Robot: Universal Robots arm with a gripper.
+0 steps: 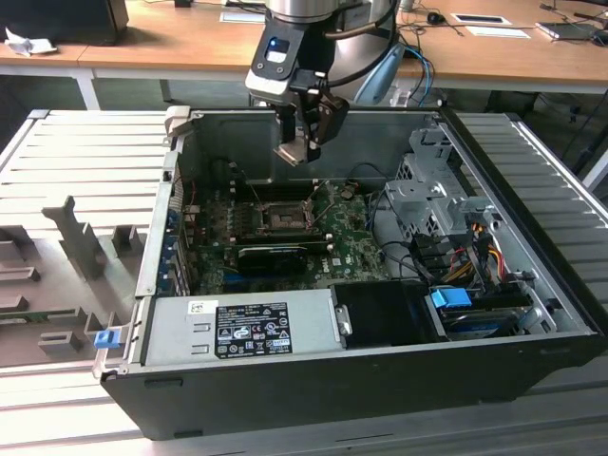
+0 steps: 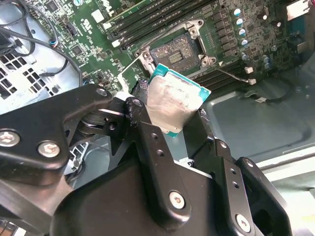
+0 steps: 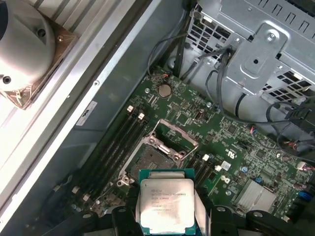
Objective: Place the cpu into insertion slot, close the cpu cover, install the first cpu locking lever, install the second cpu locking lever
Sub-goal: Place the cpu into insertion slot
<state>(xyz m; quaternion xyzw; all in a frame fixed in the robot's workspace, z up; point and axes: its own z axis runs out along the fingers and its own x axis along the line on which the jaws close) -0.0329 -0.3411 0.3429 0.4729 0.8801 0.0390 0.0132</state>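
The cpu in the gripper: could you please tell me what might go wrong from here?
1. The gripper pinches the cpu by two edges only, above the insertion slot; it might slip or land askew on the contacts.
2. The open cpu cover stands beside the slot; the fingers might catch it.

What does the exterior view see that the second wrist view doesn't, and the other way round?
Exterior view: the whole computer case, the grey power-supply box and wooden desks behind. Second wrist view: the cpu's silvery face close up, pinched between the gripper's fingers. Both: the gripper holding the cpu above the green board, with the insertion slot set in it.
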